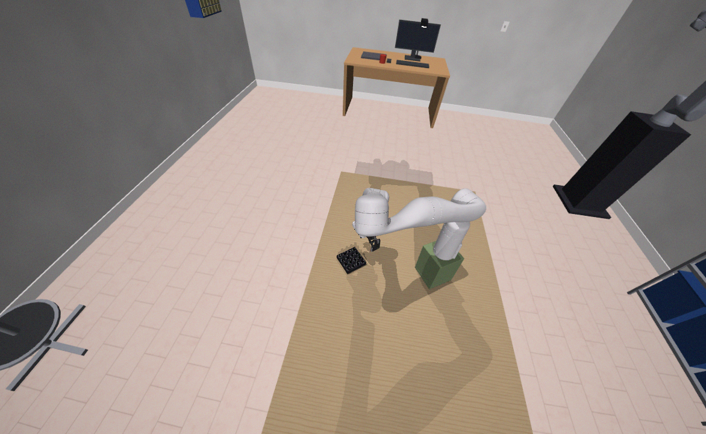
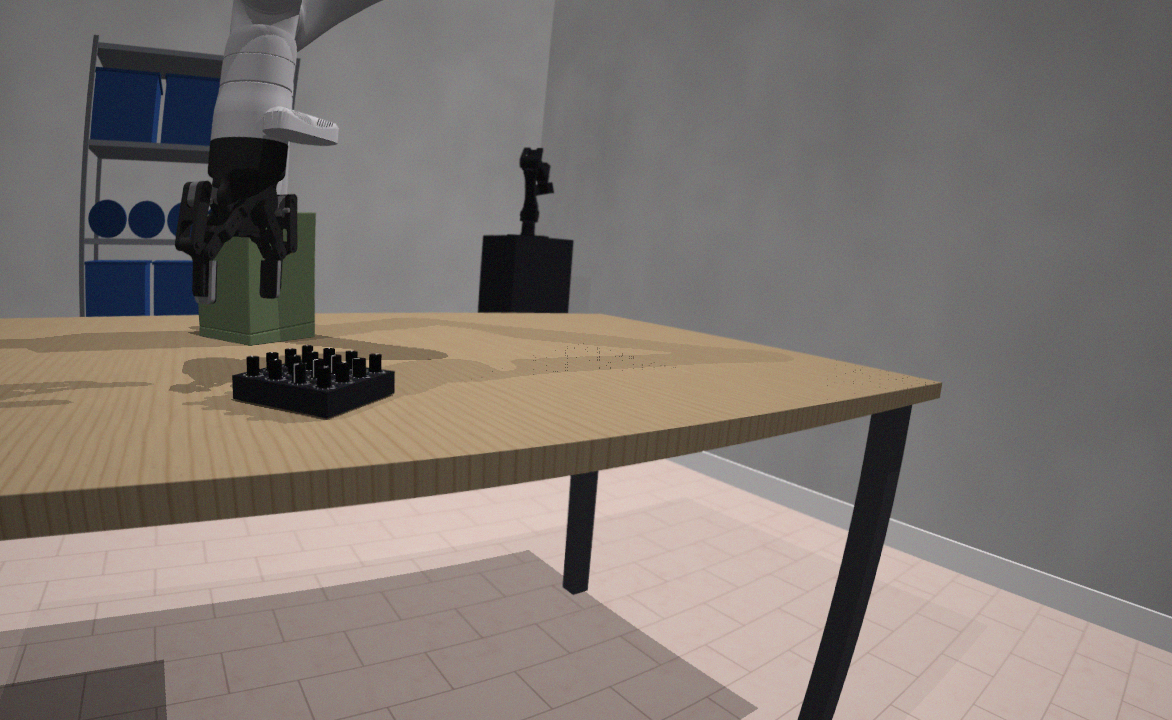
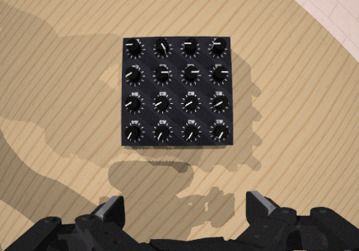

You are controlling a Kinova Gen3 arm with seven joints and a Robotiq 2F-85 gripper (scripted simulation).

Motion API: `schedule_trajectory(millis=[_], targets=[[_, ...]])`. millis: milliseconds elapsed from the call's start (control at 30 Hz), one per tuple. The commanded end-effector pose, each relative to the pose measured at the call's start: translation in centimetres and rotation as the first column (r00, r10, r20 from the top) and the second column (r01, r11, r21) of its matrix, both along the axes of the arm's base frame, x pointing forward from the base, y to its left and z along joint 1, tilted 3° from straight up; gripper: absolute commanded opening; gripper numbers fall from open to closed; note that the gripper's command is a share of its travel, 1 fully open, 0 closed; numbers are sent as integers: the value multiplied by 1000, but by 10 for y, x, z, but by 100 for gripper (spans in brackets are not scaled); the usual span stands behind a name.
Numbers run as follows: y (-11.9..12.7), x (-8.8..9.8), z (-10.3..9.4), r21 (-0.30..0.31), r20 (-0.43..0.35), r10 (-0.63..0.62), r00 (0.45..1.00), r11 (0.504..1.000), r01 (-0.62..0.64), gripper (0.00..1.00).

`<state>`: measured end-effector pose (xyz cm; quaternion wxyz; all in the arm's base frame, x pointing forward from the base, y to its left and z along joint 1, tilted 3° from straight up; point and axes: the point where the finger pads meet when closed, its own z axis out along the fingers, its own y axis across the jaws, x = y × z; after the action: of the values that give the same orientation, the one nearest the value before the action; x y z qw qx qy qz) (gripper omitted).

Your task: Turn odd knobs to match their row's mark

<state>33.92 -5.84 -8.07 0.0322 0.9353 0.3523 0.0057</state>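
Above the table [image 1: 312, 345] [image 2: 447, 420] [image 3: 299, 105], near the knob box [image 1: 352, 260] [image 2: 326, 402] [image 3: 177, 88], gripper [image 1: 374, 244] [image 2: 236, 284] [image 3: 185, 208] spread; best centre over C4 [image 3: 133, 75] or D3 [image 3: 162, 46], descend straight, avoid neighbours.

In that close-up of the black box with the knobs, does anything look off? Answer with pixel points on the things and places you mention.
Yes, two knobs break their rows' pattern on the black box [image 1: 352, 260] [image 2: 326, 400] [image 3: 176, 88]: one in the top row [image 3: 162, 46], second from left, and the leftmost [image 3: 133, 74] one row down.
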Motion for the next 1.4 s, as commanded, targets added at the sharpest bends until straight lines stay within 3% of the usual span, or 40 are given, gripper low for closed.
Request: schedule_trajectory(millis=[0,367,833,1067,1367], targets=[[2,0,0,8,4,-1,1000,1000,1,100],[4,3,1,11,7,-35,999,999,35,100],[13,8,1,19,10,-178,984,984,178,100],[20,13,2,26,13,-311,950,950,310,100],[32,19,4,35,15,-489,872,872,488,100]])
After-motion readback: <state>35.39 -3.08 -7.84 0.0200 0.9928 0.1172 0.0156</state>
